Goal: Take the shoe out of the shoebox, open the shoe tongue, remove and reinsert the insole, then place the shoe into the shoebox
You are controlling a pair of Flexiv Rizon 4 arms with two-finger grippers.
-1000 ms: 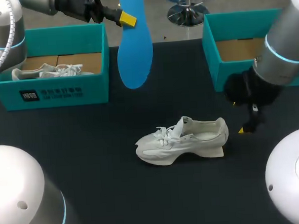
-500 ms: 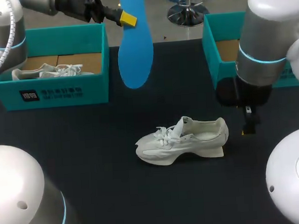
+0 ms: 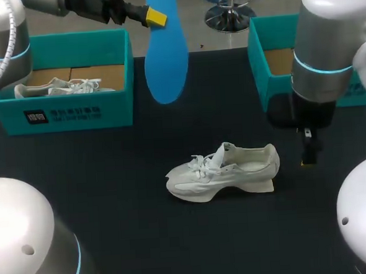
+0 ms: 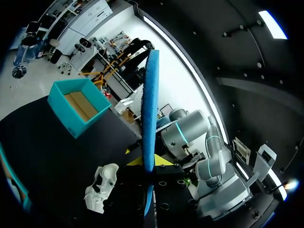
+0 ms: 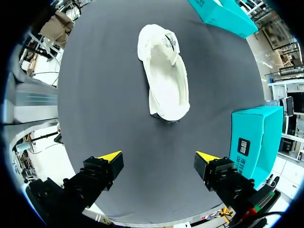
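The left pincer is clenching the blue insole aloft in the upper middle of the frame, while the released right pincer is hovering by the heel of the white shoe at centre, best steadying it so the insole enters toe-first.

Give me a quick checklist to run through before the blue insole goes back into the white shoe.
1. Grip: the left gripper is shut on the blue foam insole: ok.
2. Shoe pose: the white sneaker stands upright on the black table, opening up: ok.
3. Clearance: the right gripper is open, apart from the sneaker, off its heel end: ok.
4. Alignment: insole over the sneaker's opening: not ok, it hangs upright, away from the sneaker.
5. Tongue pulled back far enough: cannot tell.
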